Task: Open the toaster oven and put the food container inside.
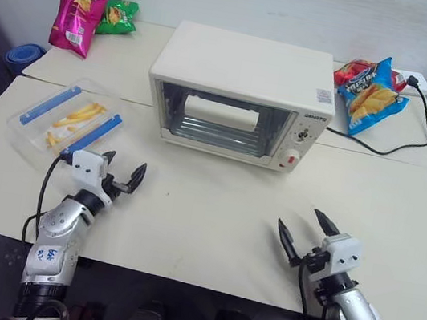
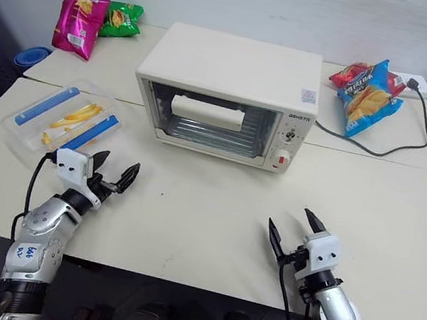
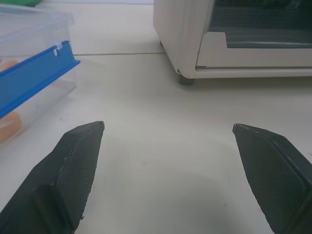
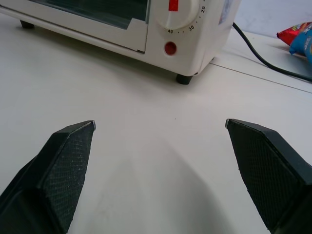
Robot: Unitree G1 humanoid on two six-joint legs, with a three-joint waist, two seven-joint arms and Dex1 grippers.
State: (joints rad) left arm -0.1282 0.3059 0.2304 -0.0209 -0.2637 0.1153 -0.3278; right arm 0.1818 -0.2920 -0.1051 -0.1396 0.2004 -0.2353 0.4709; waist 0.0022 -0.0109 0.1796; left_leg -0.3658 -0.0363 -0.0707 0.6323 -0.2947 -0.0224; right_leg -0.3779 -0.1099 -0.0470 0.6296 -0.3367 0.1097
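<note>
Both hands are empty: left gripper (image 1: 124,173) and right gripper (image 1: 303,228) spread wide above the table (image 1: 214,209). The food container (image 1: 67,121), far-left, lies diagonally, lid glare muddling the fries. The toaster oven (image 1: 241,96), centre-far, faces near, door closed.

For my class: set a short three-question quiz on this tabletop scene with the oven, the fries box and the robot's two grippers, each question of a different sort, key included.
1. True or false: the toaster oven has its door closed.
2. Multiple choice: the food container lies (A) inside the oven, (B) on the table toward the robot's left of the oven, (C) in the right gripper.
3. Fill in: the left gripper is ____ and holds nothing.

Key: 1 true; 2 B; 3 open.
</note>
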